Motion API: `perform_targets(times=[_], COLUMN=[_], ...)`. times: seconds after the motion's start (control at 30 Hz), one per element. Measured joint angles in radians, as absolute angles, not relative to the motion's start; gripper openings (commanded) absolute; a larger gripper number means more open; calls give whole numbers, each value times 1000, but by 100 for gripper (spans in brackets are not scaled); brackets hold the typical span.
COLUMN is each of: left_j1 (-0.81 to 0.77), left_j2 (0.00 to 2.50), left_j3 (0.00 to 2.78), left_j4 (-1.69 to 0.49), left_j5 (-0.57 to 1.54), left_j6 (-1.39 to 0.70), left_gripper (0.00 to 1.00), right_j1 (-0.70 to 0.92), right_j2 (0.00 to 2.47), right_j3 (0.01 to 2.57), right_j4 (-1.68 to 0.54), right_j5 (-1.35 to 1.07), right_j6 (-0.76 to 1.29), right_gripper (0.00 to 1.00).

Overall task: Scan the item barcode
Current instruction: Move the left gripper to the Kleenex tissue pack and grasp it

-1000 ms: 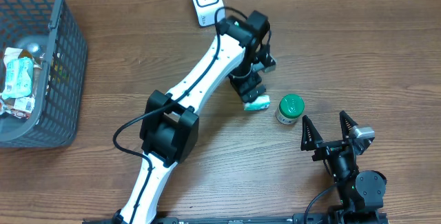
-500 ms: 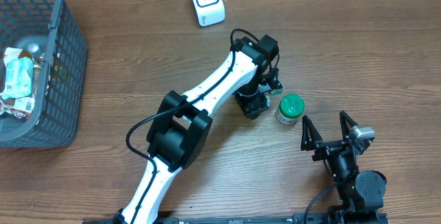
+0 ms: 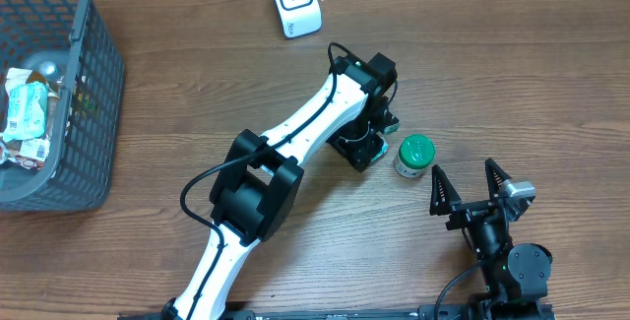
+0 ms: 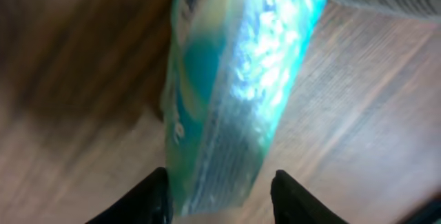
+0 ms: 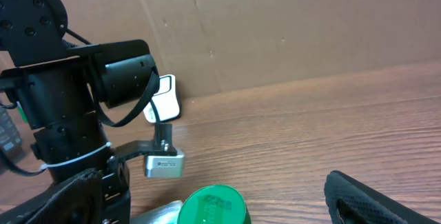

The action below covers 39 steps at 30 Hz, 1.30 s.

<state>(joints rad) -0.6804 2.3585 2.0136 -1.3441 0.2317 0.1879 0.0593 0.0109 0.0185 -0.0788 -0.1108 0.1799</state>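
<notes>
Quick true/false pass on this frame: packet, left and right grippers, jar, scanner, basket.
1. The teal packet sits between the fingers of the left gripper. True.
2. The right gripper is shut on the green-lidded jar. False: its jaws stand wide open, apart from the jar.
3. The white scanner lies inside the basket. False: it sits on the table near the far edge, outside the basket.
4. The basket holds packaged items. True.
5. The jar lies tipped on its side. False: it stands upright, lid up, beside the left gripper.
</notes>
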Motion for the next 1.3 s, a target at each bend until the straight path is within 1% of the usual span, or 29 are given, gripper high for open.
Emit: perform_targets(times=[0.13, 0.17, 0.23, 0.3, 0.37, 0.43, 0.5, 0.53, 0.57, 0.6, 0.67, 0.73, 0.83, 1.07, 1.17, 1.3], left_j1=[-681, -681, -682, -686, -688, -689, -693, -693, -694, -694, -695, -700, -706, -706, -698, -678], left_j2=[2358, 2358, 2358, 2358, 2358, 2358, 2358, 2358, 2358, 2358, 2358, 2358, 2358, 2358, 2358, 2358], left_j3=[2013, 2014, 2014, 2013, 2013, 2012, 2011, 2011, 2011, 2010, 2010, 2009, 2009, 2009, 2009, 2009], left_j4=[-1372, -1373, -1373, -1372, -1352, -1315, -1277, -1257, -1242, -1230, -1212, -1203, -1203, -1203, -1196, -1182], left_j5=[297, 305, 319, 322, 309, 281, 256, 246, 238, 233, 223, 209, 181, 84, 53, 38], left_j6=[120, 106, 77, 41, 3, -38, -70, -81, -89, -97, -109, -122, -133, -164, -182, -185], left_gripper=[46, 48, 58, 64, 68, 68, 65, 59, 57, 51, 43, 39, 37, 53, 55, 63], right_j1=[59, 59, 59, 59, 59, 59, 59, 59, 59, 59, 59, 59, 59, 59, 59, 59], right_j2=[11, 11, 11, 11, 11, 11, 11, 11, 11, 11, 11, 11, 11, 11, 11, 11], right_j3=[19, 19, 19, 19, 19, 19, 19, 19, 19, 19, 19, 19, 19, 19, 19, 19], right_j4=[-79, -79, -79, -79, -79, -79, -79, -78, -79, -79, -79, -79, -79, -79, -79, -79], right_j5=[-110, -111, -111, -111, -110, -111, -111, -110, -110, -111, -111, -111, -111, -111, -111, -111], right_j6=[180, 180, 180, 181, 180, 181, 180, 180, 180, 180, 181, 180, 180, 180, 180, 181], right_gripper=[100, 100, 100, 100, 100, 100, 100, 100, 100, 100, 100, 100, 100, 100, 100, 100])
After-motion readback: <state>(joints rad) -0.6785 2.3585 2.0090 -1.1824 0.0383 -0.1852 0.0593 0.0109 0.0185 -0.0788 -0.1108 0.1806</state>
